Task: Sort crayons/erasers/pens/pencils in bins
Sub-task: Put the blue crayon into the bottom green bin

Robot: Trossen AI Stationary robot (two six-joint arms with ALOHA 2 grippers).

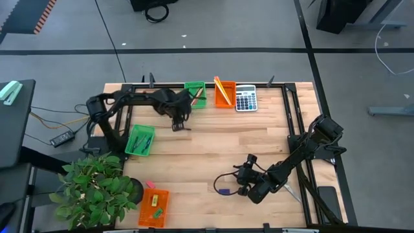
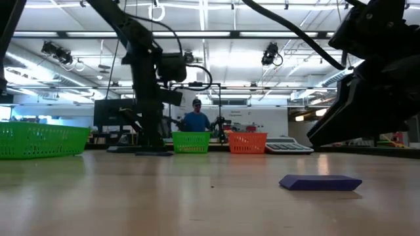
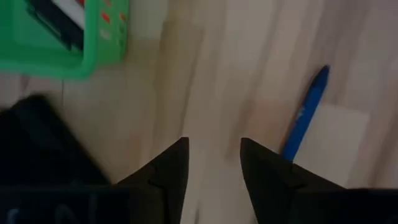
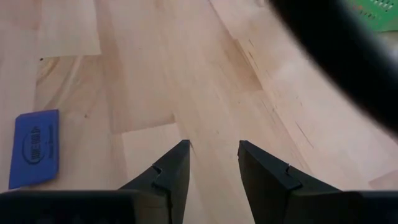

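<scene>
blue eraser [image 4: 35, 147], oval stamped logo, unreadable

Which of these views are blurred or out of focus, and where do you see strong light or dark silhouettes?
Left wrist view: soft all over; the blue pen and the green bin have smeared edges. Right wrist view: sharper, the blue eraser is clear. Low view: bright ceiling lights leave both arms as dark silhouettes. High view: even light.
</scene>
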